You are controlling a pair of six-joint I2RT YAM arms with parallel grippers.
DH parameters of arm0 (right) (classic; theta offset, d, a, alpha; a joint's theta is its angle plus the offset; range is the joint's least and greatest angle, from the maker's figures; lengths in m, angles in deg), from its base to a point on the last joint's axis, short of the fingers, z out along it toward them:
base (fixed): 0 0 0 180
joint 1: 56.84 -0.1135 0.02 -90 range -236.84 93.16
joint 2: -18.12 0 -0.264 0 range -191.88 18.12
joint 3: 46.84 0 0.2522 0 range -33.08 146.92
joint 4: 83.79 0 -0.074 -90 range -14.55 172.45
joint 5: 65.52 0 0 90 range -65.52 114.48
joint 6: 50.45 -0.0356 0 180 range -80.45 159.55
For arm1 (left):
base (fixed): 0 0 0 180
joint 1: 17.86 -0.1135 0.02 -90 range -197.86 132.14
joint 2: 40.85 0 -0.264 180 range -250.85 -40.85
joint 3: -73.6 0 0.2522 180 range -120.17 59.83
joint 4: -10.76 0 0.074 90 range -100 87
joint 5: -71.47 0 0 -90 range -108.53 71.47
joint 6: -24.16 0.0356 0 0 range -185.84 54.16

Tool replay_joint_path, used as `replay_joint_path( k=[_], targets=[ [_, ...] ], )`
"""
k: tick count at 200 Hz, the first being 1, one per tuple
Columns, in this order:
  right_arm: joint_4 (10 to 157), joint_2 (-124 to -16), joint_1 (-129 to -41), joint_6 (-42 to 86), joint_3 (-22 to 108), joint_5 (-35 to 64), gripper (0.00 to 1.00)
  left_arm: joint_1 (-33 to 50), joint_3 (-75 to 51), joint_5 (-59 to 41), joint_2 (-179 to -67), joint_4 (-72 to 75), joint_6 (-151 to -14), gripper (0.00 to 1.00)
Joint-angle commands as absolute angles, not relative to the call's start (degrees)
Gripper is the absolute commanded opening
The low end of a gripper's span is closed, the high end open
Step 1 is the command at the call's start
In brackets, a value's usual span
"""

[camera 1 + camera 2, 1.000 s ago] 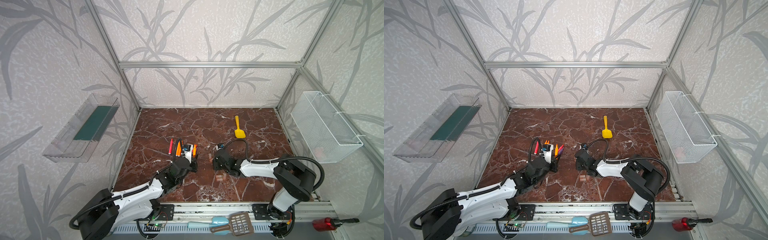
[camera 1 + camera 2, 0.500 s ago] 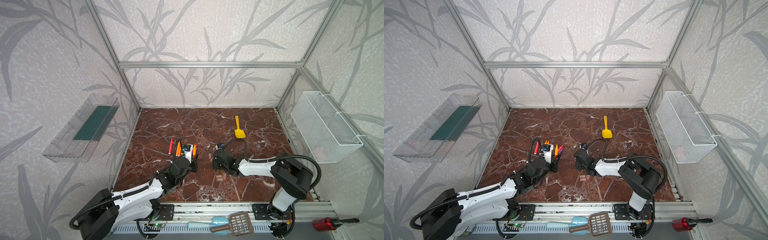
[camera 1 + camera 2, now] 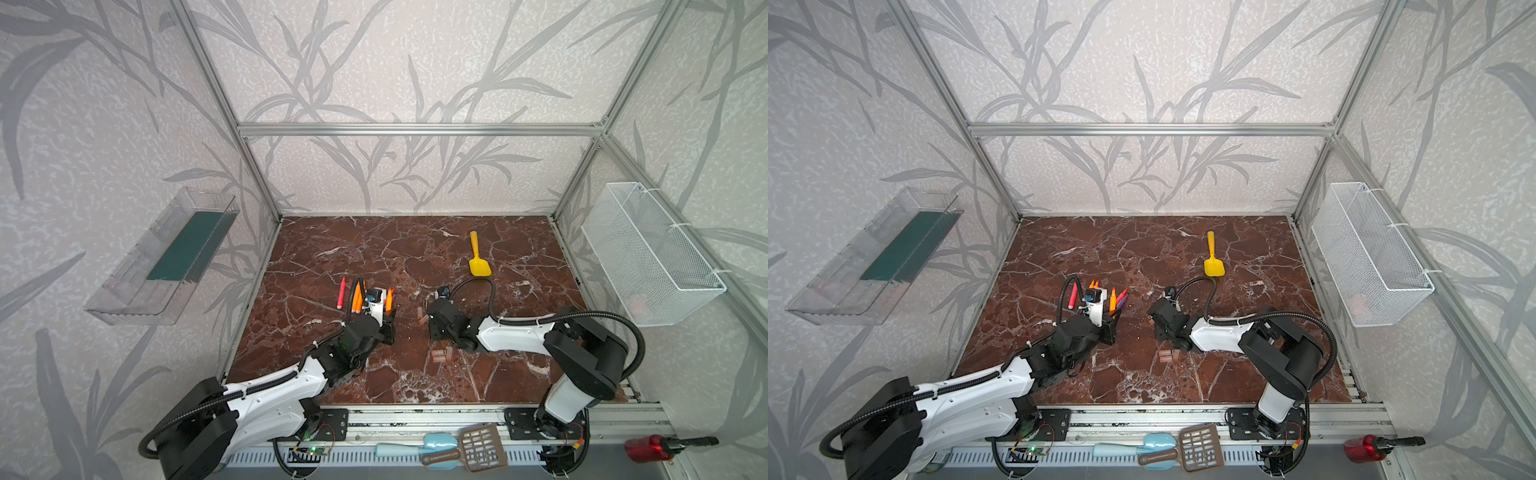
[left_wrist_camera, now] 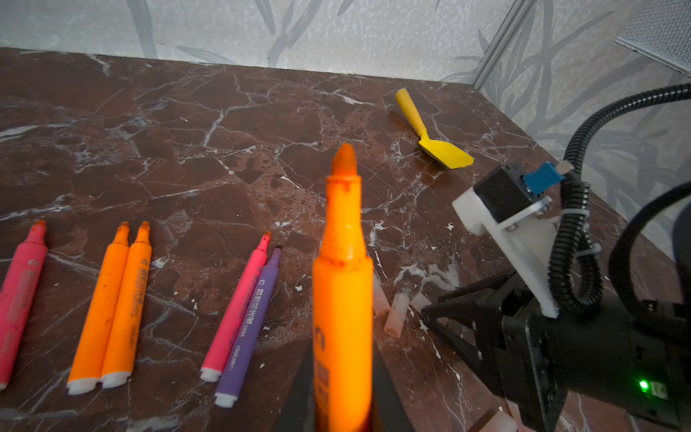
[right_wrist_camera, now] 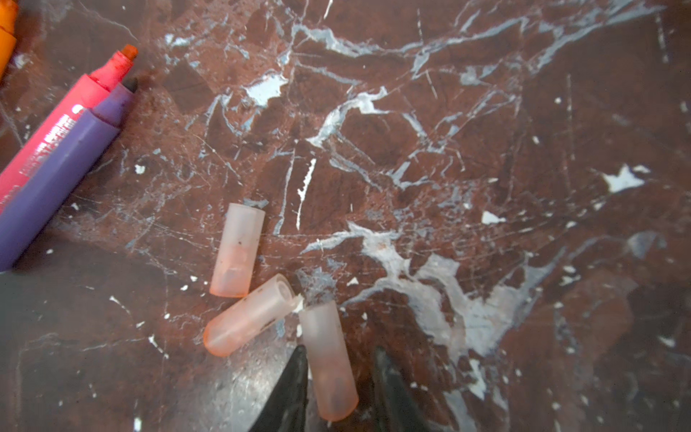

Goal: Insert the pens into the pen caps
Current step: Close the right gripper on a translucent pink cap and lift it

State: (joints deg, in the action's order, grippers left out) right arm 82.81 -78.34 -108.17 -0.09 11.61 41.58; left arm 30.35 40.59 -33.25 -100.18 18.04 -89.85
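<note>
Printed in white along the purple pen, flat on the table left of centre among four others: "deli", "S604" and Chinese characters, legible only from the left wrist. Clamped in the left gripper: a smooth orange pen. Straddled by the right gripper, fingers apart with a gap on one side: a frosted, translucent cylindrical cap, beside two more on the marble-patterned table, right of the pens.

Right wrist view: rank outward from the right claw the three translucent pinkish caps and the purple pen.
1. Translucent pinkish plastic cap, inside the open right claw.
2. Slanted cap, just beside it.
3. Third cap, beyond the slanted one.
4. Purple marker pen, farthest, lying against the red-pink pen.
</note>
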Motion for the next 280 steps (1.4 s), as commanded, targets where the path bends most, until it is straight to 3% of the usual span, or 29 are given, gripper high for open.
replay_joint_path(
  k=[1, 105, 171, 219, 241, 280],
  targets=[
    [78.6, -79.3, -108.3, 1.0, 15.2, 43.9, 0.29, 30.0, 41.3, -33.7, -99.4, 18.1, -90.0, 0.00],
    [73.5, -84.1, -108.3, 1.1, 18.8, 45.2, 0.24, 30.0, 42.8, -34.5, -97.6, 19.1, -90.4, 0.00],
    [74.2, -83.0, -108.3, 0.3, 17.6, 45.7, 0.12, 30.0, 44.0, -34.8, -94.0, 18.1, -91.0, 0.00],
    [78.1, -75.5, -108.3, -1.2, 12.6, 47.9, 0.09, 30.0, 43.6, -29.5, -95.0, 16.6, -91.4, 0.00],
    [82.6, -69.7, -108.1, -0.5, 8.7, 48.2, 0.07, 30.0, 48.2, -24.5, -96.3, 28.4, -89.3, 0.00],
    [86.5, -59.9, -107.7, -0.2, 4.6, 49.4, 0.01, 30.0, 42.3, -23.0, -100.3, 20.1, -89.6, 0.00]
  ],
)
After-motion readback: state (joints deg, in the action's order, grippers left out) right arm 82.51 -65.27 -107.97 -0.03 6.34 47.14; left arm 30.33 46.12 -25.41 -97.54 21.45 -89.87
